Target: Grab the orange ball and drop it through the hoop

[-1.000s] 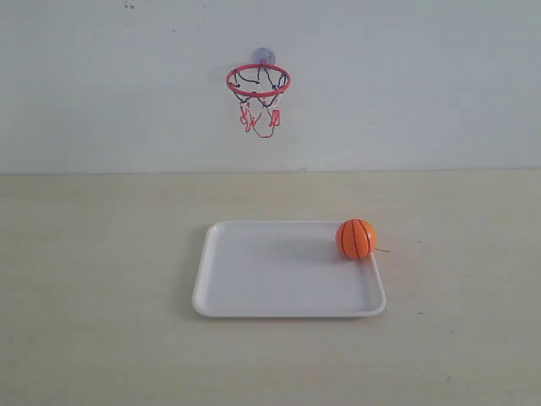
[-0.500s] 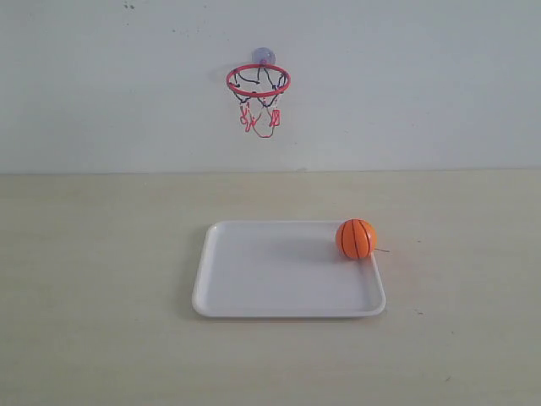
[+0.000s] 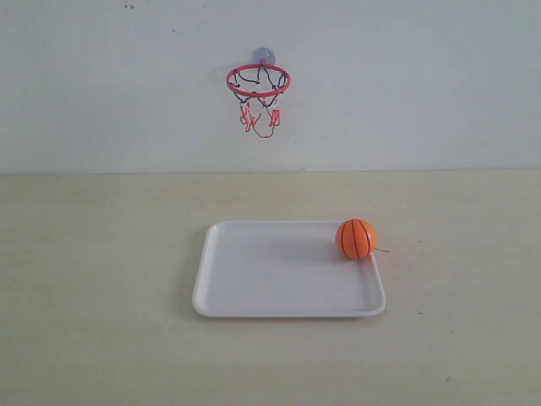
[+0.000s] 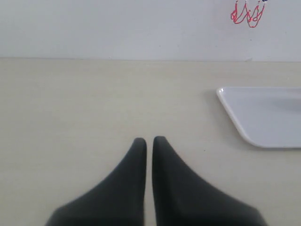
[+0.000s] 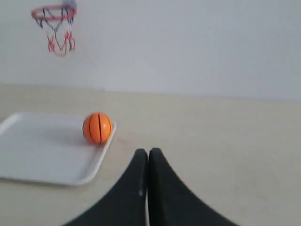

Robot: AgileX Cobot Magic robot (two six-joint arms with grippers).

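The orange ball (image 3: pixel 356 238) rests in the far right corner of the white tray (image 3: pixel 279 288), and the right wrist view shows the orange ball (image 5: pixel 97 127) there too. High on the wall behind, the hoop (image 3: pixel 258 81) hangs from its suction cup, net dangling; the hoop (image 5: pixel 54 12) also appears in the right wrist view, and only the net's tips (image 4: pixel 247 14) in the left one. My left gripper (image 4: pixel 149 140) is shut and holds nothing, well short of the tray (image 4: pixel 263 115). My right gripper (image 5: pixel 148 151) is shut and empty, well short of the ball. Neither arm appears in the exterior view.
A pale wooden table (image 3: pixel 101 271) runs back to a plain white wall (image 3: pixel 423 85). A thin dark thread (image 3: pixel 382 250) lies on the table beside the ball.
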